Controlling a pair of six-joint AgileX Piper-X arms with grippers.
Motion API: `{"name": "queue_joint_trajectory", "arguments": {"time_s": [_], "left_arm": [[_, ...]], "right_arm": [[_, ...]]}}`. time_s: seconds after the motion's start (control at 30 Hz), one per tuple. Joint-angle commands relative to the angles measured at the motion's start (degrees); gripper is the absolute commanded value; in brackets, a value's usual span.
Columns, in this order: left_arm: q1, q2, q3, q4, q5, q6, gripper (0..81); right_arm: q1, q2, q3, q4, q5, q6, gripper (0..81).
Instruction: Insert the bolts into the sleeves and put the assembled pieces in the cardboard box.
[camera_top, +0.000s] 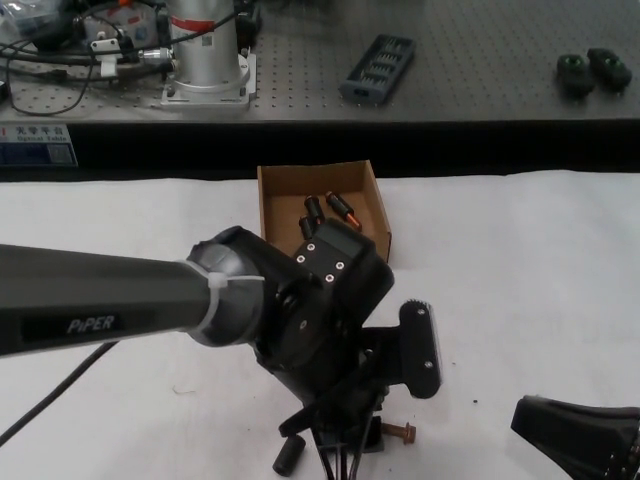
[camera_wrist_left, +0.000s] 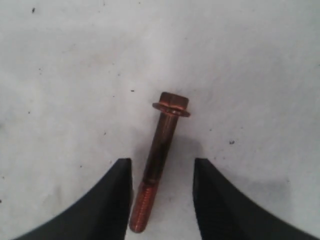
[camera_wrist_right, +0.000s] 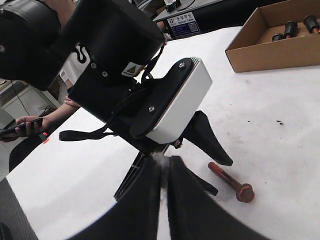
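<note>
Closest to lens: left gripper (camera_wrist_left: 162, 165), spread apart and holding nothing, one dark finger either side of the threaded end of a copper-coloured bolt (camera_wrist_left: 162, 150). Cannot tell whether either finger touches the shank. Bolt flat on white cloth (camera_wrist_left: 60, 75), flanged hex head pointing away from the gripper. In high view, sits low over the near edge of the cloth, arm stretched across from the bench's left. Black sleeve (camera_top: 291, 455) on its side, near the bolt but apart, on the gripper's other side. Right gripper (camera_wrist_right: 164, 175) pressed shut on nothing, near left gripper and bolt. Cardboard box (camera_top: 320, 180) farther back on the cloth, well apart from the bolt, top open. Holds a few black-and-orange assembled pieces (camera_top: 325, 212).
</note>
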Motion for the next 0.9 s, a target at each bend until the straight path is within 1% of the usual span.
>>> {"name": "queue_joint_trajectory", "arguments": {"time_s": [0.0,0.17,0.6,0.77,0.87], "left_arm": [[-1.66,-0.11,-1.23,0.10,0.80,-0.06,30.2],[-2.88,0.00,-1.46,0.10,0.80,-0.32,30.2],[-3.06,4.78,-1.46,0.39,1.63,-2.95,30.2],[-3.38,5.35,-1.91,0.51,1.75,-2.94,22.8],[-3.58,5.35,-1.91,0.09,1.75,-2.94,20.0]], "right_arm": [[0.06,-0.62,-0.44,0.36,0.09,-0.56,5.4],[0.06,-0.62,-0.44,0.61,0.09,-0.56,5.4],[0.06,-0.62,-0.44,2.42,0.09,-0.56,5.4],[0.06,-0.62,-0.44,2.53,0.09,-0.56,5.4],[0.06,-0.62,-0.44,2.53,0.09,-0.56,5.4]]}}
